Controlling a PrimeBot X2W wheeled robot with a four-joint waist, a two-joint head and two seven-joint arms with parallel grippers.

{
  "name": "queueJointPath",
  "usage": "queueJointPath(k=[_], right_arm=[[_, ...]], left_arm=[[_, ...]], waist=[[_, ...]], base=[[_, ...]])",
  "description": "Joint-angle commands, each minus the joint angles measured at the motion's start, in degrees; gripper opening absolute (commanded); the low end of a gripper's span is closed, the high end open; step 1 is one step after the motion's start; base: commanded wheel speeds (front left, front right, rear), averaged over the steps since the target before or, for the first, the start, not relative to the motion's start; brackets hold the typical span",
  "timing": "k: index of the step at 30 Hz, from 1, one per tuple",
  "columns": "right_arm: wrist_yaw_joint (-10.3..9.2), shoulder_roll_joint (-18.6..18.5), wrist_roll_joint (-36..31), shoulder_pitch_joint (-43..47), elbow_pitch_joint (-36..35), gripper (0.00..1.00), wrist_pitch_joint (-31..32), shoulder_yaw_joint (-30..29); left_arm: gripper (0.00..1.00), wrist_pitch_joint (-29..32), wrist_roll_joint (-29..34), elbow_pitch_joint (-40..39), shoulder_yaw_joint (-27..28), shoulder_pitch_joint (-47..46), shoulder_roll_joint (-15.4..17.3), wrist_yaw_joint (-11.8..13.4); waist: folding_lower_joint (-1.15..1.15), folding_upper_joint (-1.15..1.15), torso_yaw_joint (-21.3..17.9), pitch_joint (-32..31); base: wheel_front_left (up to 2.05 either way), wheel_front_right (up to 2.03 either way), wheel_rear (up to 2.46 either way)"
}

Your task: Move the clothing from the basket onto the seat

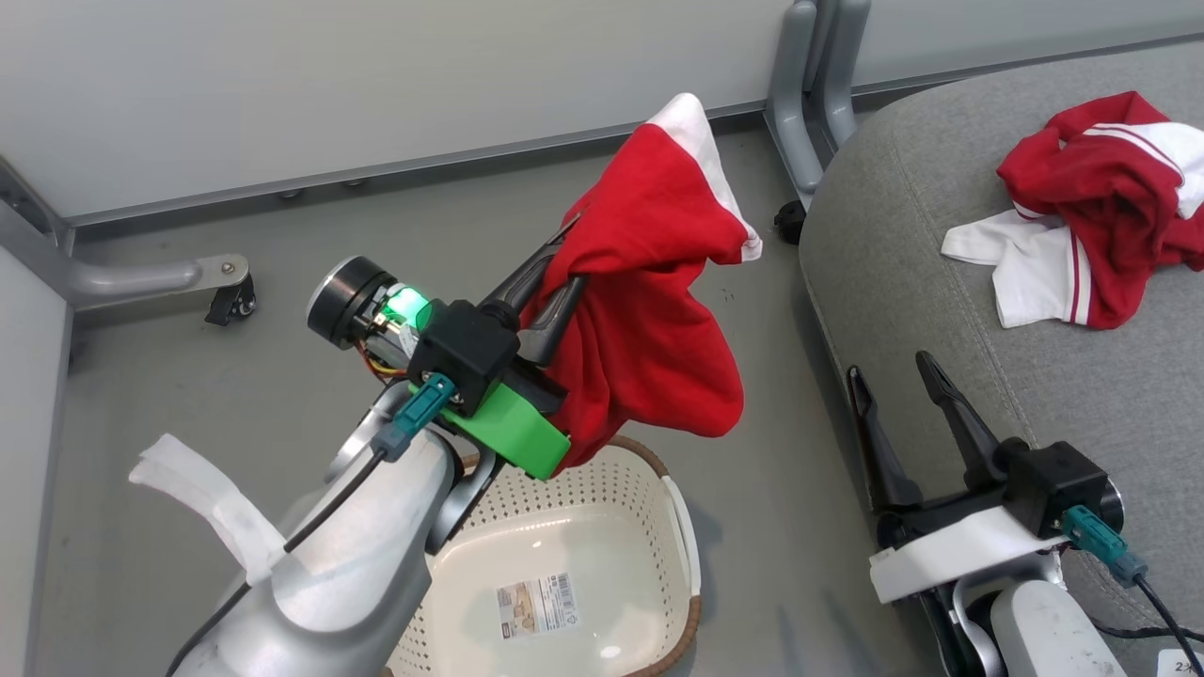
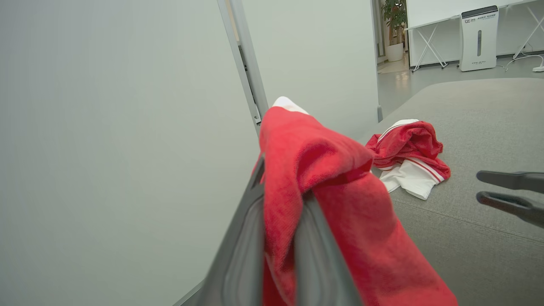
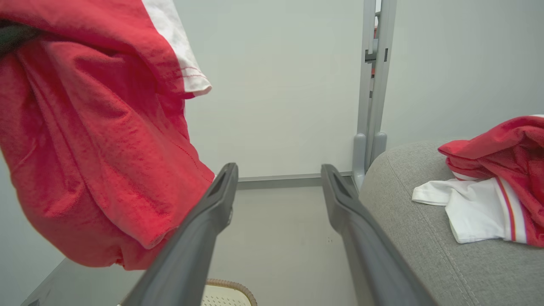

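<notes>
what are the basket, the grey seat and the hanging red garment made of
Basket: probably moulded plastic, cream and slightly glossy, with rows of holes and light glints on its base; the brown rim looks braided.
Seat: woven upholstery fabric, matte grey, visible weave and stitched seams.
Red garment: soft matte cloth, perhaps cotton knit; it drapes limply in folds.

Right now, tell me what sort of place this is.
Probably an office or lab area: pale partition panels on grey metal feet, a white folding-leg table beside a floor-standing white appliance, and a potted plant in the room beyond.
</notes>
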Motion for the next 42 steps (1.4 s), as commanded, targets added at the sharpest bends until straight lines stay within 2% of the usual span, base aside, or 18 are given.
queueJointPath(k=[1,11,16,24,33,34,35,42], right_arm=[[-0.08,-0.2,0.2,0.6,-0.6,1.00,0.0,0.7],[-0.08,-0.2,-3.3,-3.9,-3.8,1.00,0.0,11.5],[-0.08,-1.4,-4.8,-9.1,0.3,1.00,0.0,16.0],[-0.08,-3.0,-3.9,-15.6,6.6,1.00,0.0,21.0],[-0.08,-2.2,-1.4,-20.7,10.7,1.00,0.0,25.7],[-0.08,-2.0,-1.1,-21.0,10.6,0.09,0.0,25.5],[-0.08,-1.8,-0.9,-21.0,10.8,0.00,0.0,25.3],[-0.08,-0.8,0.0,-19.2,9.8,0.00,0.0,23.8]], left_arm=[[0.00,-0.2,0.1,-0.6,0.0,0.8,-0.1,-0.2],[0.00,-0.2,0.3,-2.2,-0.8,0.7,-0.6,-0.3],[0.00,-0.2,0.4,-2.5,-1.4,0.2,-1.2,-0.5],[0.00,-0.2,0.7,-3.3,-2.4,-0.5,-2.4,-0.9],[0.00,-0.2,0.8,-3.7,-3.2,-0.9,-3.1,-1.5],[0.00,-0.2,0.8,-3.7,-3.3,-0.8,-3.2,-1.5],[0.00,-0.2,0.8,-3.6,-3.3,-0.8,-3.2,-1.6],[0.00,-0.2,0.9,-2.9,-3.4,0.0,-3.3,-1.9]], waist=[[0.00,0.51,0.1,-0.1],[0.00,0.51,0.8,0.4],[0.00,0.51,1.9,0.9],[0.00,0.51,3.9,1.9],[0.00,0.51,5.2,3.8],[0.00,0.51,5.3,3.9],[0.00,0.51,5.4,3.9],[0.00,0.51,5.3,4.0]], base=[[0.00,0.00,0.00],[0.00,0.00,0.00],[0.00,0.00,0.00],[0.00,0.00,0.00],[0.00,0.00,0.00],[0.00,0.00,0.00],[0.00,0.00,0.00],[0.00,0.00,0.00]])
